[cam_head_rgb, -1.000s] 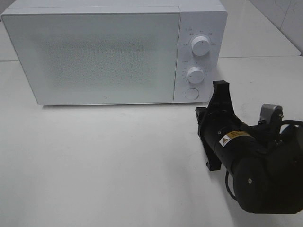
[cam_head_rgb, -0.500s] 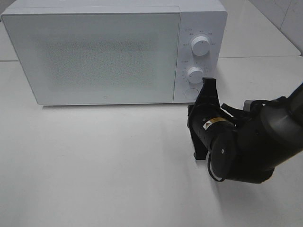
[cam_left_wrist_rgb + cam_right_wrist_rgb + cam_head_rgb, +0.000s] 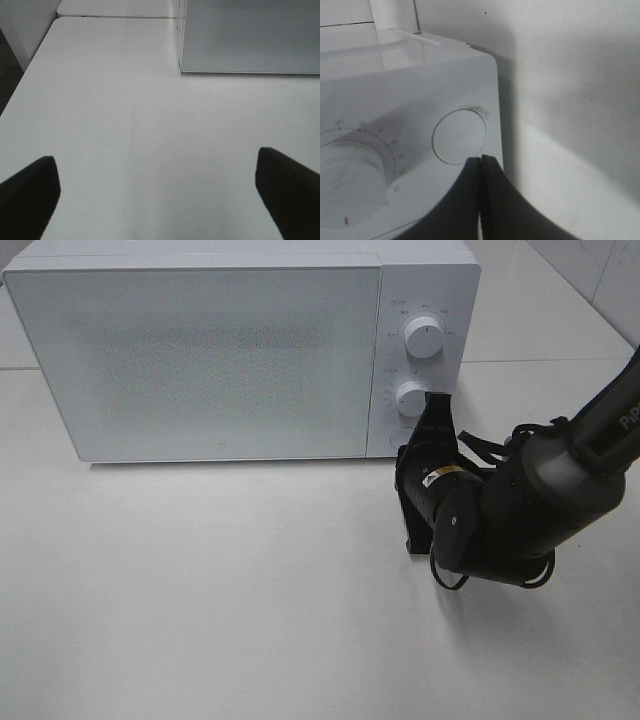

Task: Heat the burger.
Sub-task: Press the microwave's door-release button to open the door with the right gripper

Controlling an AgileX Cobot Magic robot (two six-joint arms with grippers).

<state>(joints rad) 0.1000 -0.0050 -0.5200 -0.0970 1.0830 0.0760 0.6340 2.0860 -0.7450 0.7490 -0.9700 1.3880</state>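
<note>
Exterior high: one microwave (image 3: 200,360) seen upper left, door shut; two knobs (image 3: 424,336) counted on its panel; one arm in view, right gripper (image 3: 432,415) at panel, centre right.
Left wrist: left gripper (image 3: 155,170), two fingers (image 3: 30,195) spread wide over table (image 3: 150,100).
Right wrist: two fingers pressed together, nothing held, just beside one round button (image 3: 459,136).
Burger's place cannot be told.

The right arm (image 3: 612,410) reads "Pip"; dial figures on the microwave (image 3: 220,350) are illegible

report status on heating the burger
Right gripper shut, tip at the round button on the microwave. Left gripper open over the table. Burger not in view, microwave closed.
</note>
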